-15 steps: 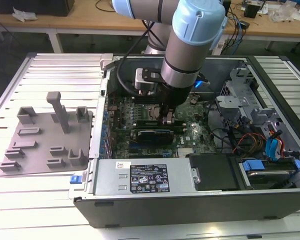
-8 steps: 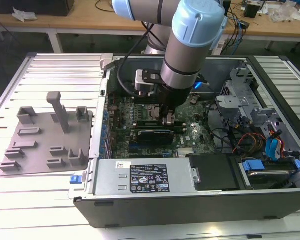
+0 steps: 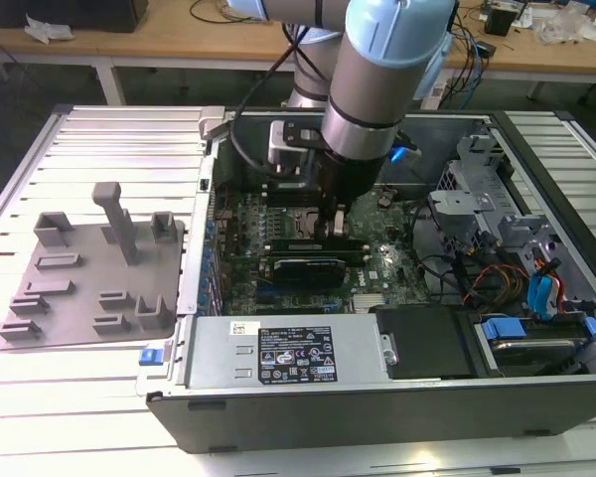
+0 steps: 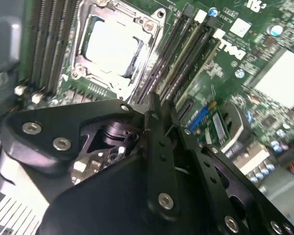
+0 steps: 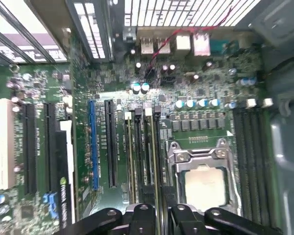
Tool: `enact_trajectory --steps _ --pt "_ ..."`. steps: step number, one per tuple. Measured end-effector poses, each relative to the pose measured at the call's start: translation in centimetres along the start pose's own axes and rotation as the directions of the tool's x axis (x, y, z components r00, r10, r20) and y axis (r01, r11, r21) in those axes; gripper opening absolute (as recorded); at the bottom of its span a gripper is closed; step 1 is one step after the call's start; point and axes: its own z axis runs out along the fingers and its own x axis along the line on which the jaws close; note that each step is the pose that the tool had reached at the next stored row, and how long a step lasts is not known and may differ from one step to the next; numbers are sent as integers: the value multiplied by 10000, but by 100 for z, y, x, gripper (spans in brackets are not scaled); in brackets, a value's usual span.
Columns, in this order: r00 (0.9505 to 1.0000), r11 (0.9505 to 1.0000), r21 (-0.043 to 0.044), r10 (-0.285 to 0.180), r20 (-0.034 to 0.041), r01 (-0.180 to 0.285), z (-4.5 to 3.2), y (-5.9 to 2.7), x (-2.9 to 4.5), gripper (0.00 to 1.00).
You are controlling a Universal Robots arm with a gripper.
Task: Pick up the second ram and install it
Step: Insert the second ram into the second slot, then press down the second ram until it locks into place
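My gripper [image 3: 338, 227] is down inside the open computer case [image 3: 536, 149], over the memory slots next to the CPU socket [image 5: 204, 186]. In the first wrist view the two black fingers [image 5: 143, 215] close around the end of a thin green stick, the second ram [image 5: 157, 161], which stands on edge along a slot. Another green stick [image 5: 131, 156] stands in a slot a little to one side. In the second wrist view the gripper [image 4: 156, 105] meets where the second ram [image 4: 186, 54] begins, beside the silver CPU socket [image 4: 110, 46].
A grey holder tray [image 3: 89, 288] with upright pegs lies on the slatted table at the exterior view's left. The power supply [image 3: 278, 353] lines the case's near side. Drive cages and coloured cables [image 3: 521, 278] crowd the exterior view's right. Empty dark slots [image 5: 252, 156] flank the socket's other side.
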Motion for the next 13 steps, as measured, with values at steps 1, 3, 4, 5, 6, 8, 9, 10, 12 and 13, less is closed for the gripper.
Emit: enact_trajectory --steps 1,3,4,5,6,8,9,10,12,13 --pt "10000 10000 2 1 -12 -1 -108 11 -14 17" --pt "10000 10000 2 4 -25 -4 -202 21 -33 11" --pt "10000 10000 4 3 -24 -3 -230 24 -37 8" --pt "10000 10000 4 2 -22 -2 -230 24 -37 8" --pt "10000 10000 4 2 -22 -2 -232 24 -37 8" --pt "10000 10000 4 2 -24 -2 -236 24 -37 8" --pt "10000 10000 3 2 -26 -2 -238 24 -37 8" --pt "10000 10000 4 2 -24 -2 -238 24 -37 8" --pt "10000 10000 3 2 -25 -2 -240 25 -38 8" --pt "10000 10000 3 1 -25 -1 -241 23 -38 8"
